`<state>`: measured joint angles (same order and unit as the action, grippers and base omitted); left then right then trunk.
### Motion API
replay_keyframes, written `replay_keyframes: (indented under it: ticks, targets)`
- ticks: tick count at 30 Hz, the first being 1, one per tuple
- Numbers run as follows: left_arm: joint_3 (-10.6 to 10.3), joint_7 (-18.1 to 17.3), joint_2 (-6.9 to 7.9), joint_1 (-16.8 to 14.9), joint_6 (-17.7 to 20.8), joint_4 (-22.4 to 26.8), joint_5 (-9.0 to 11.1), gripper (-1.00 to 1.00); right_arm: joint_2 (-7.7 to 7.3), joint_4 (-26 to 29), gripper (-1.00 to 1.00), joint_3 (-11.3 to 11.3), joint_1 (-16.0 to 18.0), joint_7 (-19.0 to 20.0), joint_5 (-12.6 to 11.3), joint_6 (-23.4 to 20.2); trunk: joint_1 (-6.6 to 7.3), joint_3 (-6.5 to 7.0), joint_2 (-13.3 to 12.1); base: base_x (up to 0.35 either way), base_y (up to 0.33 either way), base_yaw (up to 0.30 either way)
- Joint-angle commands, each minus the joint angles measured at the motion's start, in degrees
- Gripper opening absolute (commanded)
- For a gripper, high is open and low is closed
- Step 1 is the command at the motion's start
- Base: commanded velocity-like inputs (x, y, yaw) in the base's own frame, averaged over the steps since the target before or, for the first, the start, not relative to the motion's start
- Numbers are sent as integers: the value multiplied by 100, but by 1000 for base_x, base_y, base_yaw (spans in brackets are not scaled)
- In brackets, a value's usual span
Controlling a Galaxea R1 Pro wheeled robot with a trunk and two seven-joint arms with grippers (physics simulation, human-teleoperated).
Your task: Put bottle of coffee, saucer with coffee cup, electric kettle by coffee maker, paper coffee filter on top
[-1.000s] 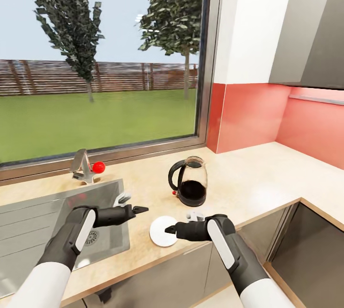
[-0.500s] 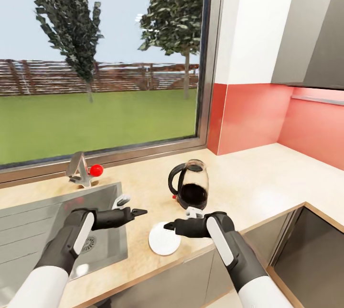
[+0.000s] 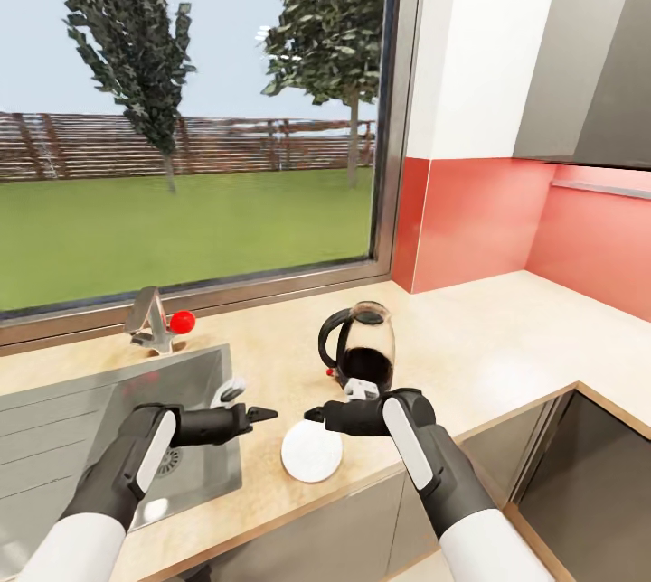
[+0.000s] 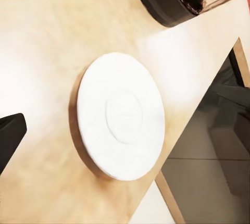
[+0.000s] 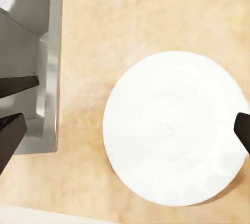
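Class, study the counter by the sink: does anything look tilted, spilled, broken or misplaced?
Nothing is spilled or broken. The round white saucer lies flat but empty near the beige countertop's front edge. The glass electric kettle stands upright behind it. One oddity: a red ball by the tap.

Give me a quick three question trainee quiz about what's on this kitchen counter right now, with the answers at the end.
1. True or false: the small round plain white saucer lies empty on the light beige wood-look countertop.
2. What stands behind the saucer? A) the rounded clear glass electric kettle B) a toaster C) a bowl
3. Fill in: the steel sink lies on the robot's ____ side.

Key: 1 true; 2 A; 3 left.
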<state>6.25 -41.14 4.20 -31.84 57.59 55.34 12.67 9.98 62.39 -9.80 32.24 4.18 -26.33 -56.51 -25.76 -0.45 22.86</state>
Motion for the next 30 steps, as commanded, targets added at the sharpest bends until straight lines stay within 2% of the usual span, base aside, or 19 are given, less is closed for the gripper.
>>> replay_keyframes:
  ticks: [1, 8, 13, 24, 30]
  targets:
    - [8, -26, 0, -2, 24, -12, -10, 100, 1, 4, 100, 4, 2, 23, 49, -22, -3, -5, 6, 0, 0, 0]
    - [-2, -26, 2, -2, 25, -140, -10, 100, 1, 14, 100, 4, -46, -202, 41, -19, -3, -5, 6, 0, 0, 0]
    - [-5, -26, 9, -24, 19, -160, -10, 100, 1, 47, 100, 5, -207, -363, 30, -14, -3, -5, 6, 0, 0, 0]
    - [8, -26, 11, -41, 4, -164, 2, 100, 1, 390, 100, 9, -552, -716, 23, -9, -3, -5, 6, 0, 0, 0]
    - [1, -26, 11, -42, -1, -161, 7, 100, 1, 582, 100, 12, -575, -822, 18, -9, -3, -5, 6, -118, 46, 0]
